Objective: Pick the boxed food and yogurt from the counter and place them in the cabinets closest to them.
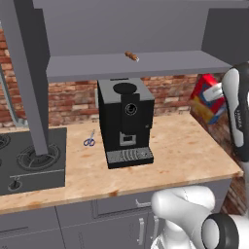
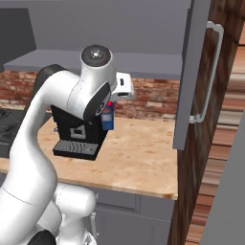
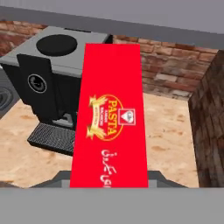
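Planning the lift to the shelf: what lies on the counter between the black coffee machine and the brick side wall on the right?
Bare wood-grain counter; the left base view shows nothing between black coffee machine and brick side wall.

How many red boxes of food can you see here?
1: the flat red pasta carton, held in the shut gripper above the tan wood-grain counter. Others may be hidden.

Coffee machine (image 1: 125, 121) crowds space under cabinet shelf (image 1: 136, 65)

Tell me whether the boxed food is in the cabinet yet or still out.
Out. The boxed food hangs in the air below the cabinet shelf and above the counter, held by the arm beside the coffee machine.
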Tool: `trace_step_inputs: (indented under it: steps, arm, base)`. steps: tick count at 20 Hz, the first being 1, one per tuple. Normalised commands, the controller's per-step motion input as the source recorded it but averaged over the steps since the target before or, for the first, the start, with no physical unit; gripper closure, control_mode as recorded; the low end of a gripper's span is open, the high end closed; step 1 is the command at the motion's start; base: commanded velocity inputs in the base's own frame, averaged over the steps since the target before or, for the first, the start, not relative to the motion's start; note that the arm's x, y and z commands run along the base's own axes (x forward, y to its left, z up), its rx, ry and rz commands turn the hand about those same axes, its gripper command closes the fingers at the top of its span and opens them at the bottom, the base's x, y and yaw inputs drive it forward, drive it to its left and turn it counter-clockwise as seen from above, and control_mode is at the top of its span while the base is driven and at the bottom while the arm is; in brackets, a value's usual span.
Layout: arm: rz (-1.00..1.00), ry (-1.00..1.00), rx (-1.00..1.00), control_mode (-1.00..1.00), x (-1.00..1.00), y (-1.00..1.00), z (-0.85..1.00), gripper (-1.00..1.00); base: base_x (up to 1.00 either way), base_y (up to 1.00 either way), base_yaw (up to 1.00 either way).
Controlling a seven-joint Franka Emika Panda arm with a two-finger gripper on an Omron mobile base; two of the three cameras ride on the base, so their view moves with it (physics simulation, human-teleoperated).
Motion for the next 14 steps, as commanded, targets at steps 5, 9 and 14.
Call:
trace_step_inputs:
  steps: [5,9,14]
  arm:
    - [-0.04,-0.16,0.00,-1.00,-0.31,0.01,0.87,1.00]
    - [-0.06,-0.11,-0.04,-1.00,0.02,0.31,0.56,1.00]
    - [-0.06,-0.06,-0.07,-1.00,0.31,0.44,0.18,1.00]
  base:
    - [0.00,0.00,0.00]
    - [0.00,0.00,0.00]
    - [0.00,0.00,0.00]
